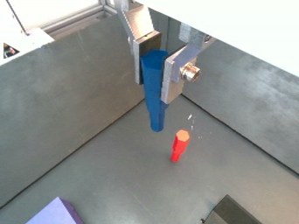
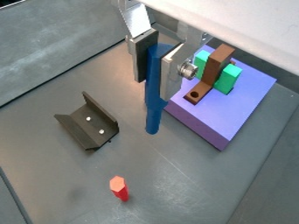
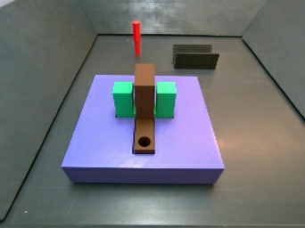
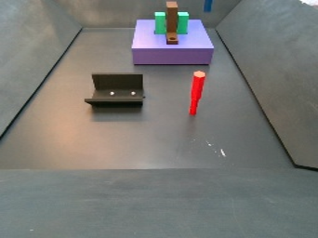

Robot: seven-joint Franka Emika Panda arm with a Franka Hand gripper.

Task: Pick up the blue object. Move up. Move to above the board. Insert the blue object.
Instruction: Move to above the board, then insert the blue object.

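My gripper [image 1: 158, 83] is shut on the blue object [image 1: 156, 105], a slim blue peg that hangs down from between the silver fingers, clear of the floor. It shows the same way in the second wrist view, gripper [image 2: 156, 74] and peg [image 2: 152, 109]. The peg hangs beside the lavender slab, not over it. The board [image 2: 208, 79], a brown plank with a round hole, lies on that slab between two green blocks. It also shows in both side views [image 3: 144, 102] [image 4: 172, 23]. Only a blue tip [image 4: 207, 5] shows at a side view's edge.
The lavender slab [image 3: 179, 142] carries the green blocks [image 3: 123, 100]. A thin red stick [image 4: 196, 91] stands upright on the floor, also seen below the peg [image 1: 179, 146]. The dark fixture [image 4: 115, 90] stands on the floor apart from the slab. Grey walls enclose the floor.
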